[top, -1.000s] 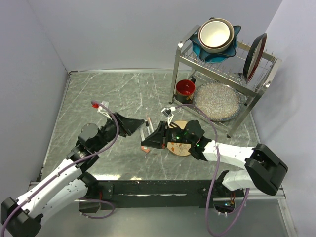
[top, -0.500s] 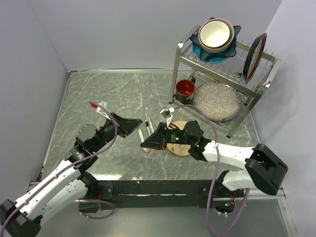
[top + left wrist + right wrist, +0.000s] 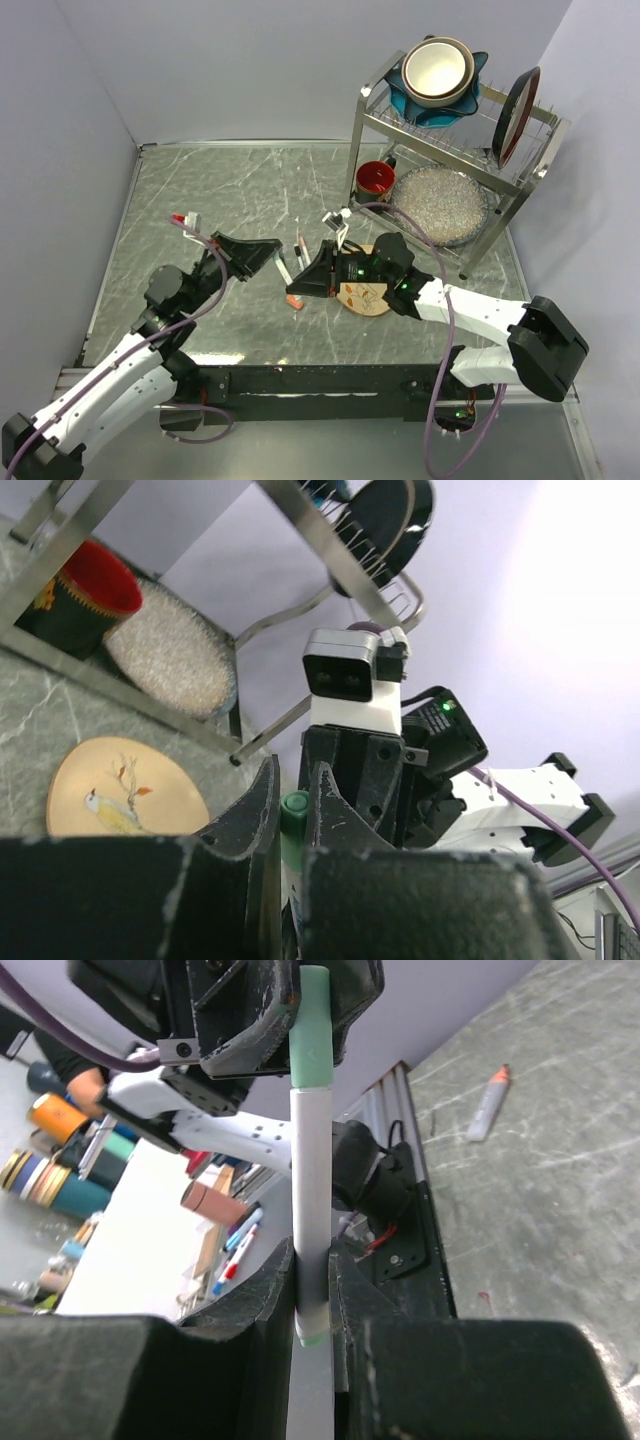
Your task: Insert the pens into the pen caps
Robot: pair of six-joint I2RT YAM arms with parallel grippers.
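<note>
Closing my left gripper [image 3: 294, 798] was the change. A second earlier its jaws stood wide beside the pen, and now they were clamped on the green cap [image 3: 314, 1030]. The left arm had also drawn slightly away from the right one. The two grippers met nose to nose above the middle of the tabletop [image 3: 200, 190], somewhat toward its near edge. My right gripper [image 3: 312, 1260] had not altered. It was pinched tight on the grey-white pen [image 3: 310, 1180], low on the barrel. The green cap sat over the pen's far end, in line with the barrel. I judged that I had both halves in hand and that this pair only needed pressing together. Whether the cap was fully seated I could not tell. An orange-tipped pen [image 3: 487, 1110] lay loose on the tabletop below, touched by neither gripper.
</note>
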